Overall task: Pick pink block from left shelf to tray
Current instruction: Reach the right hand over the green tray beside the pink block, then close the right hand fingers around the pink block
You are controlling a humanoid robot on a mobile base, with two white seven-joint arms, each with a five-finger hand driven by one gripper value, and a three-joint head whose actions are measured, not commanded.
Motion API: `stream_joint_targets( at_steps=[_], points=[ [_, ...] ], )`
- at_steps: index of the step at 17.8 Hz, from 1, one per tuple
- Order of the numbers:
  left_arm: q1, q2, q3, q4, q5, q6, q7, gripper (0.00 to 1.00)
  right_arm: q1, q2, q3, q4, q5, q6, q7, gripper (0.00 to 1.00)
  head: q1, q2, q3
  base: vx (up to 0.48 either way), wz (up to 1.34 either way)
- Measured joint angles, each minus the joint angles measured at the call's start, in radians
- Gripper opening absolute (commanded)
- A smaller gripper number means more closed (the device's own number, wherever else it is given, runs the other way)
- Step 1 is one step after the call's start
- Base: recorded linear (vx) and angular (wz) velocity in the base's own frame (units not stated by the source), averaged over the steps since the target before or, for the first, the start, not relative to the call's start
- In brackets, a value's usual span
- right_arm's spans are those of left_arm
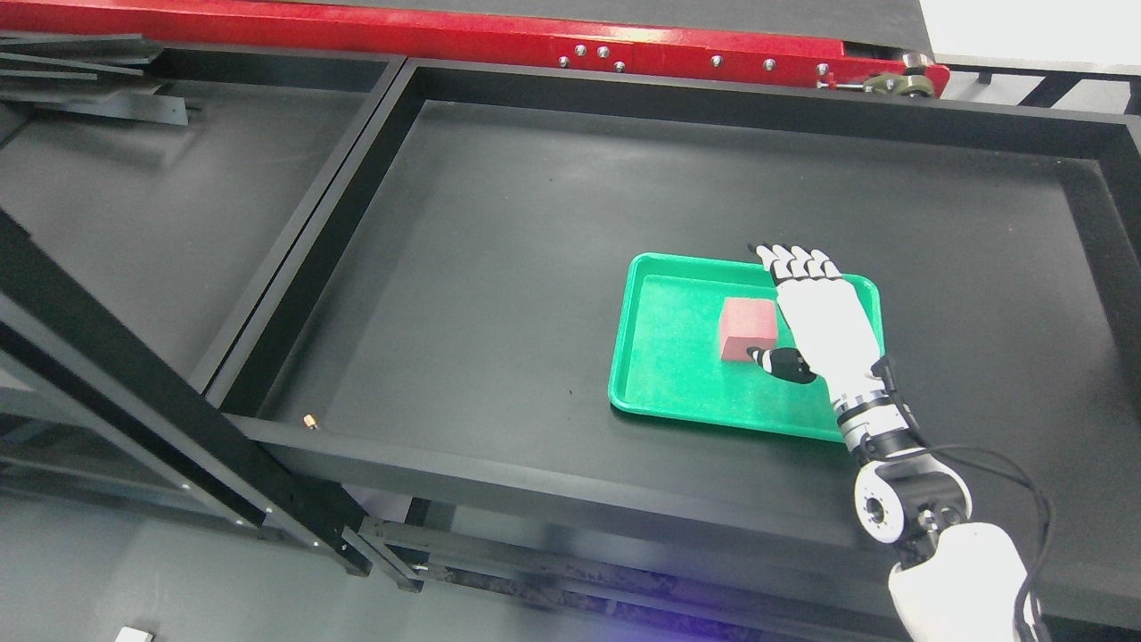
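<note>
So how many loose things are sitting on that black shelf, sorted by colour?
Pink: 1, the pink block
Green: 1, the tray under it
Brass-coloured: 1, a tiny bit at the shelf's front edge
Total: 3
The robot's right hand is not counted.

The pink block (747,328) has a salmon pink colour, a little lighter on its top face and darker on the side. The tray (664,392) is bright green, plain, without any pattern. The right hand (816,308) is white on the back, with black joints on the fingers (793,260) and a black thumb. Its wrist has silver and black rings, and black cables run beside the white forearm. The shelf (499,232) is matte black, with a black frame. Behind it a glossy red beam (446,31) with silver bolts crosses the top. A small brass-coloured piece (309,420) lies on the shelf edge.
</note>
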Motion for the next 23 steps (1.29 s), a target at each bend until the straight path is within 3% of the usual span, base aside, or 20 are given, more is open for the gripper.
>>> stream_joint_targets(
  at_steps=[23],
  points=[
    [0.000,0.000,0.000,0.000,0.000,-0.001,0.000,1.00,-0.069,-0.017,0.085,0.122,0.000,-0.010,0.134,0.99,0.0000,0.000,0.000,0.036,-0.03]
  ],
)
